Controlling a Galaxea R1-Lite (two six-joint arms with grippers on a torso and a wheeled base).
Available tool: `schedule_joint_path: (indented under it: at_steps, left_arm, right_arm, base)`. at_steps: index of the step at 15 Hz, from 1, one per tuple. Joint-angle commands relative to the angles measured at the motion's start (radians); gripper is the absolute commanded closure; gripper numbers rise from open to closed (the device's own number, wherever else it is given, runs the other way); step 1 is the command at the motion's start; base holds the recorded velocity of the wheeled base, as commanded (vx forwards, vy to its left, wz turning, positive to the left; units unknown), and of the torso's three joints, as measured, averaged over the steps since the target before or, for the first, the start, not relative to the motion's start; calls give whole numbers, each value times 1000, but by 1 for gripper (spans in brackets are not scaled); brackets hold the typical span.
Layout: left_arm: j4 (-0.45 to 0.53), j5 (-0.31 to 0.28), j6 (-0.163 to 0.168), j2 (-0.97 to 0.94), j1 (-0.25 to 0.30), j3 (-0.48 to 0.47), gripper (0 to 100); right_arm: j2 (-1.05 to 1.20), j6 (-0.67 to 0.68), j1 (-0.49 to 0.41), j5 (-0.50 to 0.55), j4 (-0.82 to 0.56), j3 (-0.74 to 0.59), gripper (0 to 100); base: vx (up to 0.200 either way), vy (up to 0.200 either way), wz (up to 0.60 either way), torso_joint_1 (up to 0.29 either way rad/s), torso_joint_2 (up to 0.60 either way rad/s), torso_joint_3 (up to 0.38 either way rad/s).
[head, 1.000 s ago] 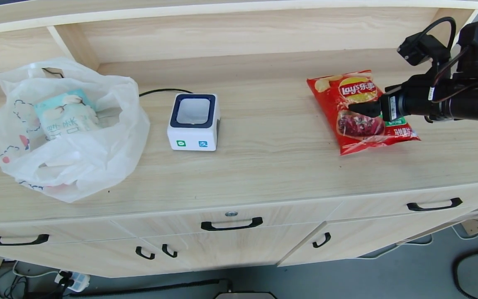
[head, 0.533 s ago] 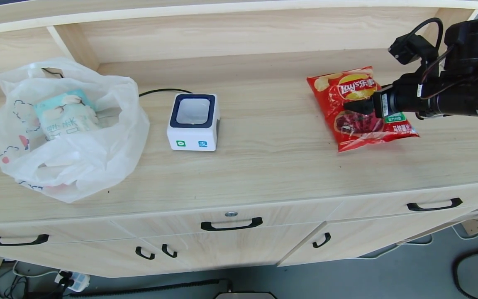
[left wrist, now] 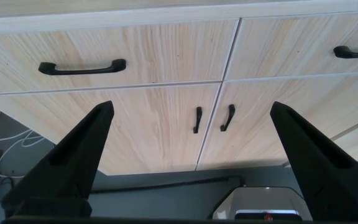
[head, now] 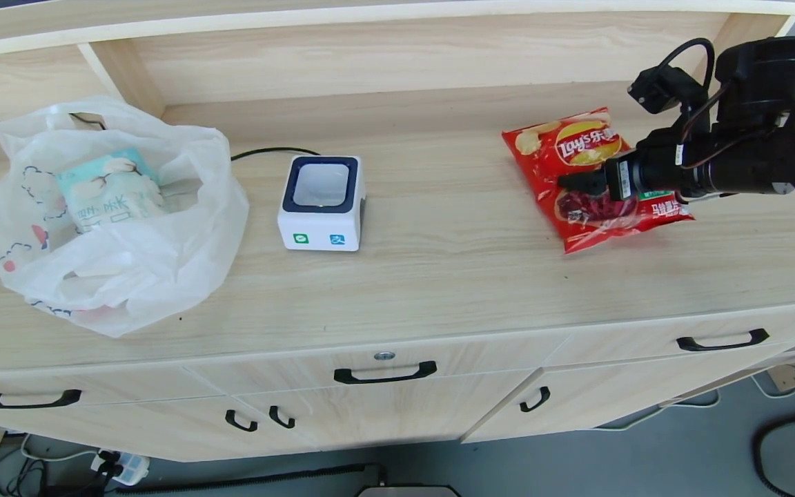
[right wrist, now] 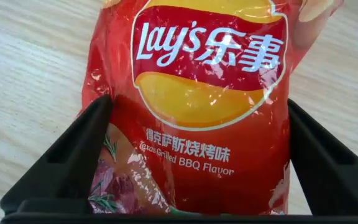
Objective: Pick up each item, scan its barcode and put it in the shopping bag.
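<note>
The chip bag (head: 580,172), red with a yellow roundel on its front, is at the right end of the wooden counter (head: 439,276), well apart from the scanner (head: 321,201) and farther still from the shopping bag (head: 108,221). I cannot tell whether its lower edge touches the wood.

The right gripper (head: 575,183) reaches in from the right at mid-height of the bag. In the right wrist view its two black fingers (right wrist: 67,168) stand wide apart at the two long sides of the chip bag (right wrist: 210,93), which lies between them, so the right gripper (right wrist: 197,106) is open and not gripping the bag.

The white box scanner, with a dark-framed window on top, stands near the middle of the counter, and a black cable (head: 273,151) runs from behind it towards the shopping bag. The shopping bag, thin white plastic, lies slumped at the left end with its mouth open, and a pale blue packet (head: 111,183) lies inside.

The left gripper (left wrist: 191,106) hangs low in front of the cabinet, spread wide with nothing between its fingers, facing a drawer handle (left wrist: 81,66) and two door handles (left wrist: 197,119).
</note>
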State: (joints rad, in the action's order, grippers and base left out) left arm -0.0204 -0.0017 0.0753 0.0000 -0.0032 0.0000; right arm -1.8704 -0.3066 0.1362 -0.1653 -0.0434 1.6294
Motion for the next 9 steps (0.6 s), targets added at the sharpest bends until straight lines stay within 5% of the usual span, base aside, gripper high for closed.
schedule_joint_path:
  at_steps: [1,9]
  left_arm:
    - [-1,0,0,0,0,0,0]
    - [-1,0,-6,0,0,0,0]
  right_arm:
    - [-7,26,2,4,4,-2,0]
    - [4,73,-1,-2,30,-66,0]
  base:
    - [0,0,0,0,0,0]
    - [0,0,0,0,0,0]
